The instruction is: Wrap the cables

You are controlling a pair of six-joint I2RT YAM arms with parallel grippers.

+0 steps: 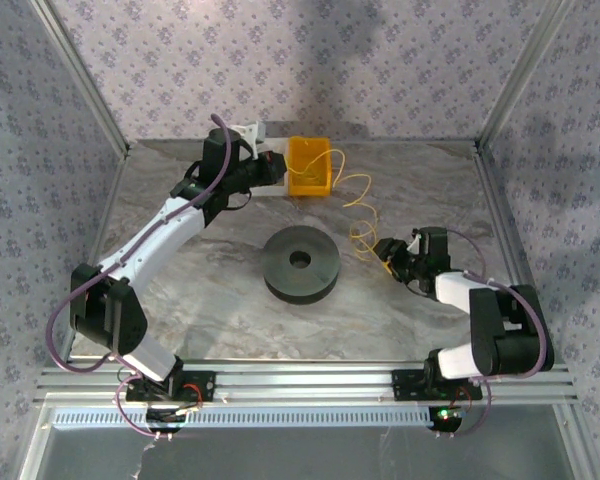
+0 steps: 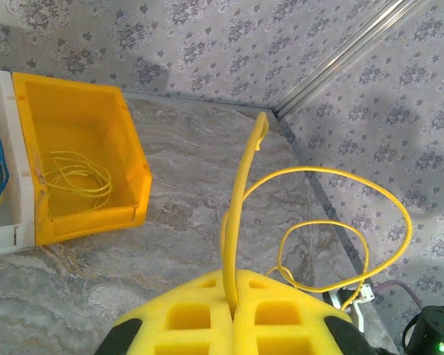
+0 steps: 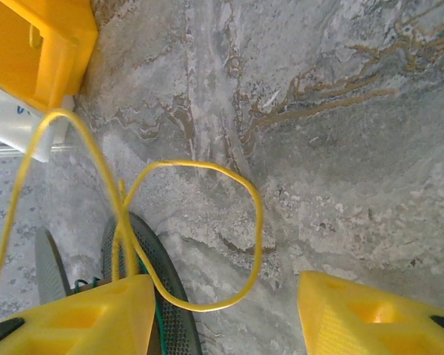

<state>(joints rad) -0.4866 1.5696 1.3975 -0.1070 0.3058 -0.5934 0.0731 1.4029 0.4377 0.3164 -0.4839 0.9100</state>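
Observation:
The cable is a thin, kinked yellow wire running from the back of the table towards the right arm. My left gripper, beside the yellow bin, is shut on one end of the wire, which rises from between its pads. From there the wire curls into loops to the right. My right gripper is open, just right of the black spool. One wire loop lies on the table between its fingers.
The yellow bin holds another small coil of yellow wire. A white bin with blue wire stands next to it. Papered walls and a metal frame rail close in the marbled table.

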